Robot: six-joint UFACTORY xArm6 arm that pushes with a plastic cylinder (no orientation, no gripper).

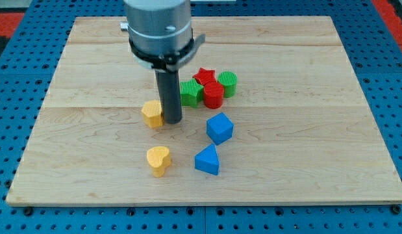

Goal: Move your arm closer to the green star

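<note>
rod tip has no jaws, grips nothing, touching yellow block; green star just up-right of tip, jammed vs red cylinder — prob light stiff plastic, slides easy, push its left flank

My tip touches the yellow hexagonal block on the view's left; the way right to the ridged green star block lies open over bare wooden board.
</note>
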